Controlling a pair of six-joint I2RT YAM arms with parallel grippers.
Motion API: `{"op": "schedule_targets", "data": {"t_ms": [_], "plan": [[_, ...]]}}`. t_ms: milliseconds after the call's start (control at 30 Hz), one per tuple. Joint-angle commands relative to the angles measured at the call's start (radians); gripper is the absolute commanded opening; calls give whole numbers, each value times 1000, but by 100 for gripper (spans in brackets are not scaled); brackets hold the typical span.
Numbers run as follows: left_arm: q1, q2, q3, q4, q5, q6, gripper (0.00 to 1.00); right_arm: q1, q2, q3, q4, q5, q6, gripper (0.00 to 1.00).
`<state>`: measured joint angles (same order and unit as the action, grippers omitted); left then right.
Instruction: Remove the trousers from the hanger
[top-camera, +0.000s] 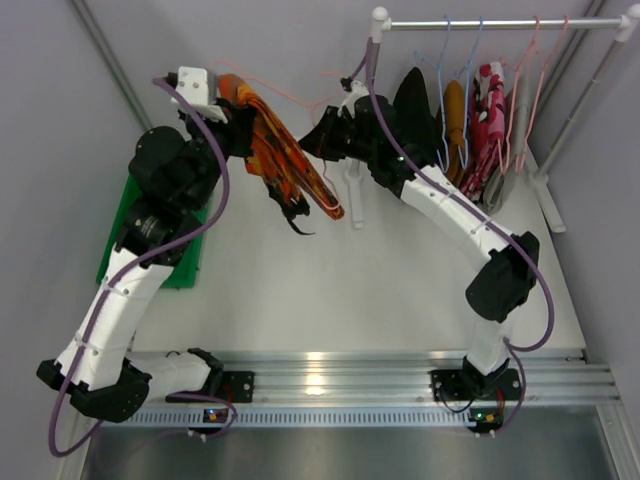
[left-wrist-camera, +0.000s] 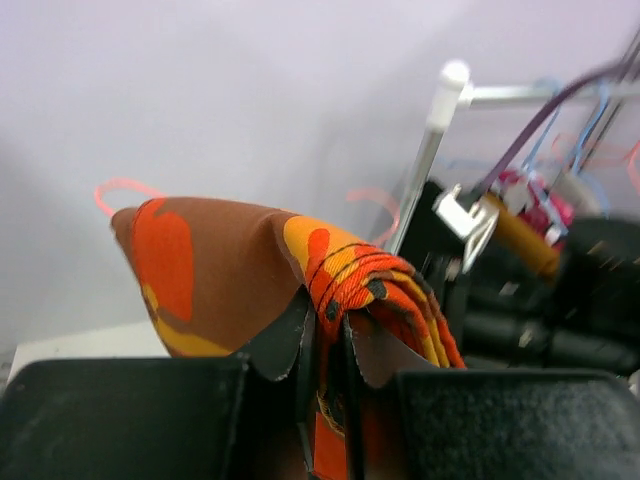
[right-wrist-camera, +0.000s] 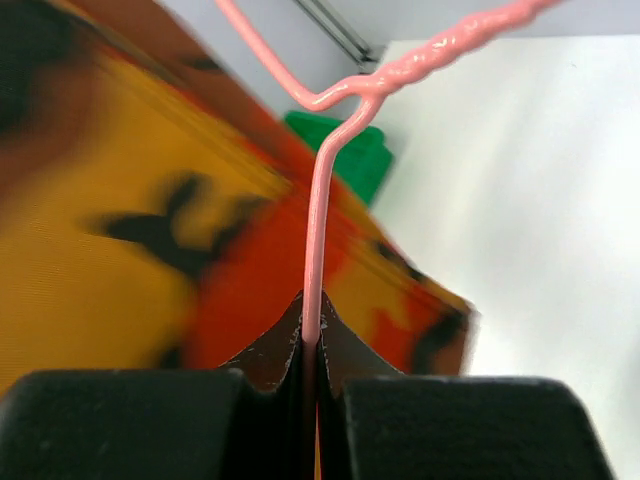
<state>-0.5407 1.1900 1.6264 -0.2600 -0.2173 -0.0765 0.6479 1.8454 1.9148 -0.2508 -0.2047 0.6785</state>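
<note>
The orange trousers (top-camera: 280, 150) with a dark pattern hang in the air between my two grippers, draped over a pink wire hanger (top-camera: 300, 100). My left gripper (top-camera: 232, 112) is shut on a fold of the orange trousers (left-wrist-camera: 345, 285). My right gripper (top-camera: 322, 135) is shut on the pink hanger wire (right-wrist-camera: 318, 250), with the orange cloth (right-wrist-camera: 120, 250) right behind it. The black trousers (top-camera: 415, 105), mustard-brown trousers (top-camera: 455, 125) and red-pink floral trousers (top-camera: 487, 120) hang on the rail (top-camera: 500, 22) at the back right.
A green bin stands on the table under the left arm. The white rack's post (top-camera: 372, 60) and feet (top-camera: 548, 200) stand at the back right. Grey walls close in on both sides.
</note>
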Motion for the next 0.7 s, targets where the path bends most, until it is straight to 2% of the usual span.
{"op": "schedule_targets", "data": {"t_ms": [0, 200, 400, 567, 667], "plan": [[15, -9, 188, 212, -7, -12, 0, 13, -14, -39, 39, 62, -120, 0], [47, 40, 303, 245, -57, 3, 0, 41, 5, -65, 42, 83, -143, 0], [134, -6, 270, 330, -200, 119, 0, 50, -26, -121, 35, 70, -151, 0], [276, -122, 66, 467, -344, 292, 0, 58, -66, -168, 31, 39, -177, 0], [361, -222, -86, 542, -372, 374, 0, 59, -87, -175, 25, 19, -192, 0]]}}
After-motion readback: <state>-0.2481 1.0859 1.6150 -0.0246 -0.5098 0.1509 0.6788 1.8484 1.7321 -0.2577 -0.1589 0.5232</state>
